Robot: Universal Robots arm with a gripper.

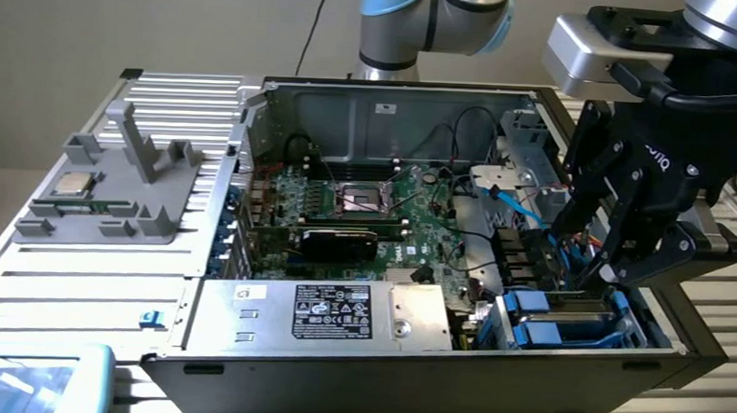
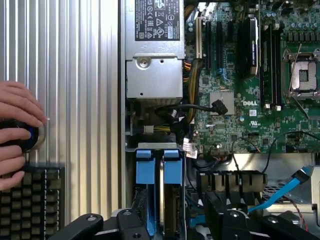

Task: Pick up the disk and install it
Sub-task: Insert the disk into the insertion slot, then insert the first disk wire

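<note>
Wrist view is showing the claw (image 2: 175, 222) hanging over the drive bay (image 1: 656, 336) at one corner of the open case (image 1: 336, 378), its black fingers (image 2: 135, 220) standing apart on either side of the disk (image 2: 162, 200). The disk is sitting on edge down in the bay, its blue frame (image 2: 143, 172) showing beside the grey metal. Whether the two blue pieces belong to one frame or to two neighbouring drives is hard to tell from this angle. One finger is lying just beside the frame, and a gap is showing on the other side, so nothing is being clamped.

From the exterior view, the claw is reaching down into the same corner, near the exterior view's right, with blue cables (image 1: 524, 204) running close by.

By my reading, the install step is ending: the disk appears to be in its slot, and the claw is letting go of it rather than carrying it.

Any move from here is calling for a straight rise, keeping the fingers parallel to the frame so they are not dragging the disk back up or catching the blue cable (image 2: 280, 192) beside the bay.

On the ribbed worktop (image 2: 75, 75), well apart from the bay, a person's hand (image 2: 15, 130) is resting on a round knob (image 2: 32, 136) next to a keyboard (image 2: 35, 200).
</note>
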